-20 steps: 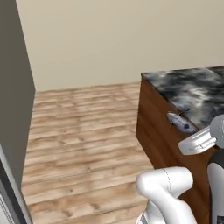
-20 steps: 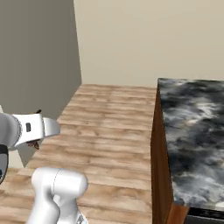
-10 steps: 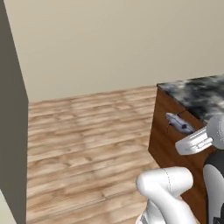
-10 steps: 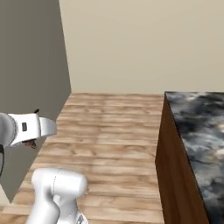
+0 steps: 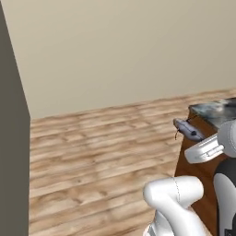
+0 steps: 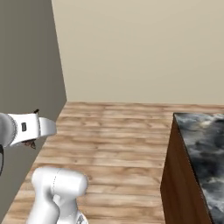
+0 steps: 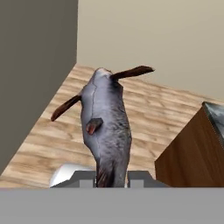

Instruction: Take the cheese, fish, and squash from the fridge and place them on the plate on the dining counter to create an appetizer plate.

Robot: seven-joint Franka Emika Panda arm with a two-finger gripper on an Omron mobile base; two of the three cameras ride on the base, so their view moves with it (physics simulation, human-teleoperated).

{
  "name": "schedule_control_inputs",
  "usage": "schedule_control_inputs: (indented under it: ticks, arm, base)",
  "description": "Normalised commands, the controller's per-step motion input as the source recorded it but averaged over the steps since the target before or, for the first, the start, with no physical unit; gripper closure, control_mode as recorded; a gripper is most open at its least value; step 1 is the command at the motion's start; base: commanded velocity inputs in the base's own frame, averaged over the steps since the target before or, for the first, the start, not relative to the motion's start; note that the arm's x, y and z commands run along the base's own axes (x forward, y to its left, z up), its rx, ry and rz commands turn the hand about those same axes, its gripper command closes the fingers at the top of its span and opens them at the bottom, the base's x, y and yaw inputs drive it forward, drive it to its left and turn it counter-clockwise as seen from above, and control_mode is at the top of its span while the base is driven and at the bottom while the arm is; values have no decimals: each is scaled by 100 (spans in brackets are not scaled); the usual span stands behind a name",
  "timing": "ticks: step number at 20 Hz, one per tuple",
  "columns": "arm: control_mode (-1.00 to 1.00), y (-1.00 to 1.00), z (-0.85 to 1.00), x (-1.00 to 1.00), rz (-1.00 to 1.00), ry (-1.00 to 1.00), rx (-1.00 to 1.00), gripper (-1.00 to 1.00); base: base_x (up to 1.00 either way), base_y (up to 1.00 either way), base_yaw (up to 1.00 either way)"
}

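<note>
Hand view: fish (image 7: 106,122) clamped upright in pincer (image 7: 112,178).

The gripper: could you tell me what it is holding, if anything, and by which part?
The gripper is shut on the fish, holding it by one end of its body; the rest juts out ahead of the fingers, clear of the floor.

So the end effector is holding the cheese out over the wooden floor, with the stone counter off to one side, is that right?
Not quite. What the end effector holds is the fish, not the cheese: the hand view shows a slim grey body with thin dark fins clamped between the fingertips. The rest is right: it hangs over the wooden floor, with the stone counter off to one side.
</note>
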Motion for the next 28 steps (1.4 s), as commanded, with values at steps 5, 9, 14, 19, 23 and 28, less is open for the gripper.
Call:
schedule_control_inputs:
  ticks: [5,9,14,19,23,28]
  arm:
    - [100,0,0,0,0,0,0,100]
    - [100,0,0,0,0,0,0,100]
    - [100,0,0,0,0,0,0,100]
    - [100,0,0,0,0,0,0,100]
    - [100,0,0,0,0,0,0,100]
    - [100,0,0,0,0,0,0,100]
  base:
    - [100,10,-5]
    - [100,7,-16]
    - [100,2,-33]
    - [100,2,-42]
    - [100,1,-50]
    - [100,0,-53]
